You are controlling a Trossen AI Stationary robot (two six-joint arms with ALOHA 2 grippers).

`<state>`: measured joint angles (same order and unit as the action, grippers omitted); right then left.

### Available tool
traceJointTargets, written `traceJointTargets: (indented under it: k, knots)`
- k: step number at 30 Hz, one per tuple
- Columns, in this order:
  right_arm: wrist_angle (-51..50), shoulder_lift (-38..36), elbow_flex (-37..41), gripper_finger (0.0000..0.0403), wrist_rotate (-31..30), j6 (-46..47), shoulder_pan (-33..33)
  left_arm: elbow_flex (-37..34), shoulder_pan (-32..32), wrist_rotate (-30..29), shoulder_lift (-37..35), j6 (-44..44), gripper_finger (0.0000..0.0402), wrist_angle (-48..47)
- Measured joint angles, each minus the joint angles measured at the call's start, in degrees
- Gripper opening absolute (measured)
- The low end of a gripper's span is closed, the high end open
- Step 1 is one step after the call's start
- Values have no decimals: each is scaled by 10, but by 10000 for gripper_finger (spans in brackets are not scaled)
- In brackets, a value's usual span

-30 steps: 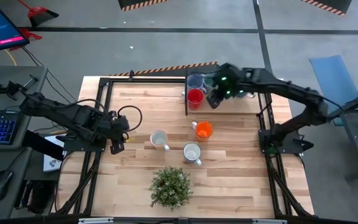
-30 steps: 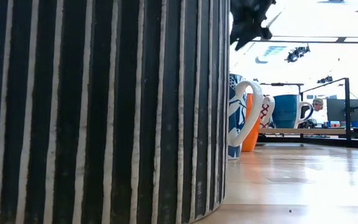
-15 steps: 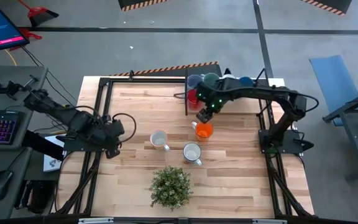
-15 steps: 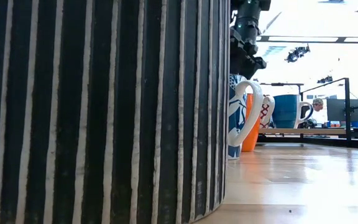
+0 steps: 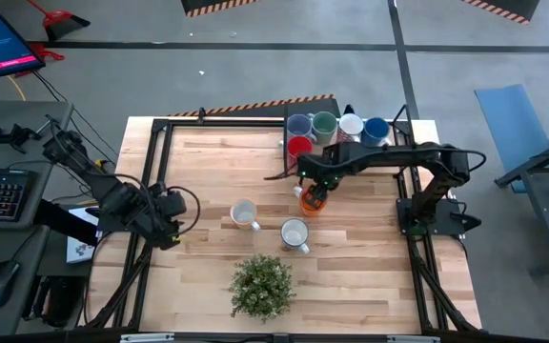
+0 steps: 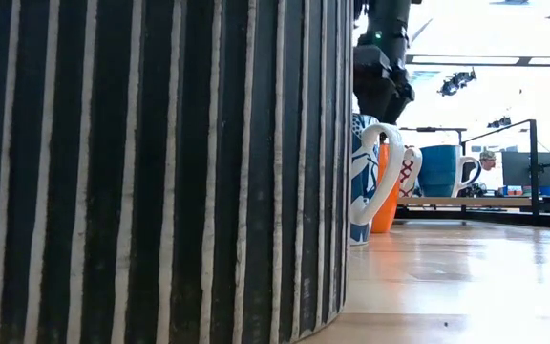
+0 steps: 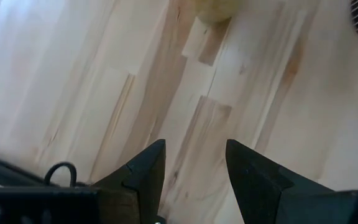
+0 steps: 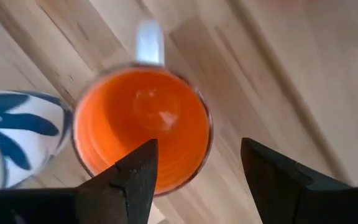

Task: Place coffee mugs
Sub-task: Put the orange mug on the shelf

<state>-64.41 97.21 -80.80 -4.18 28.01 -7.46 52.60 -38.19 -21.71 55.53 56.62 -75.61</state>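
An orange mug [image 8: 143, 127] stands on the table [image 5: 370, 248], and my right gripper [image 8: 197, 180] hangs open just above it. One finger is over its hollow and the other outside its rim; neither touches. In the high view the right gripper [image 5: 313, 191] covers most of the orange mug [image 5: 309, 203]. A white mug with a blue pattern [image 5: 294, 233] and a cream mug [image 5: 244, 213] stand nearer. Red [image 5: 299, 146], lavender [image 5: 299, 125], green [image 5: 324, 124], white [image 5: 351, 125] and blue [image 5: 376, 129] mugs stand at the far edge. My left gripper [image 7: 194, 168] is open over bare wood at the table's left edge.
A leafy plant [image 5: 261, 286] in a striped pot [image 6: 160, 172] stands near the front edge and fills the low view's left. A dark frame [image 5: 286, 157] borders the far mugs. Black rails run along both table sides. Bare wood lies at the right and front right.
My right gripper has come from over the far mugs toward the table's near edge and down, tipping to point straight down, and now hangs over the orange mug. My left gripper has swung a little toward the table's near left corner. No mug has moved.
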Motion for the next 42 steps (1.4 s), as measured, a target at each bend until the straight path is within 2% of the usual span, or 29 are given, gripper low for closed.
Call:
traceJointTargets:
  k: [7,16,21,29,33,40,42]
  knots:
    - [34,0,56,209,2,56,8,-50,-23,1,0,44,159,12]
    - [154,0,134,209,46,105,8,-60,-25,0,0,57,159,27]
    - [184,0,161,209,38,136,8,-60,-25,0,0,58,159,27]
    - [197,0,161,202,9,150,8,-60,-25,-1,0,58,159,40]
    - [197,0,162,160,-7,157,8,-60,-25,-10,0,58,159,55]
    - [197,0,161,23,-18,160,8,-60,-25,-30,0,58,159,57]
    - [196,0,162,10,-23,157,11,-60,-25,-30,0,58,159,57]
